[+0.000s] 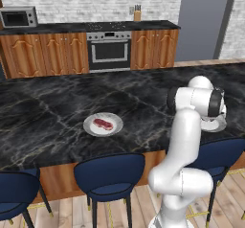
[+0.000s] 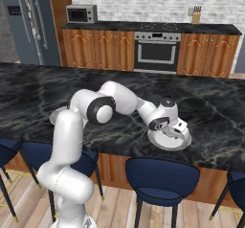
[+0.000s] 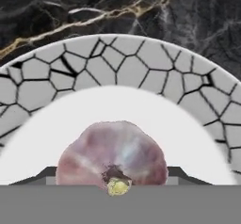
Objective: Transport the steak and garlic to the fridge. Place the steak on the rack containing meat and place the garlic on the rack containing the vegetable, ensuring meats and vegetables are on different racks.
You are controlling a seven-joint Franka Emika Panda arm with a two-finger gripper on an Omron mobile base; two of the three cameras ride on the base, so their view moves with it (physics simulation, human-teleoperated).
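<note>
Hand (image 2: 178, 132) is low over a plate (image 2: 168, 144) near the tabletop's (image 1: 57, 93) front edge, fingers (image 3: 47, 173) either side of the garlic (image 3: 113, 155), which sits mid-plate; can't tell if they grip it yet. Steak (image 1: 103, 123) lies on a 2nd plate (image 1: 91, 126) well to the left, open marble all round. Stools (image 2: 161, 176) stand below the edge. Fridge (image 2: 29, 23) is far left, past the tabletop.

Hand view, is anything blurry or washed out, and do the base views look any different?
Hand view: garlic close up and soft-edged, plate centre flat white, no visible shadow. Left base view: steak small, coarse. Right base view: even lighting, faint sheen on the counter.
</note>
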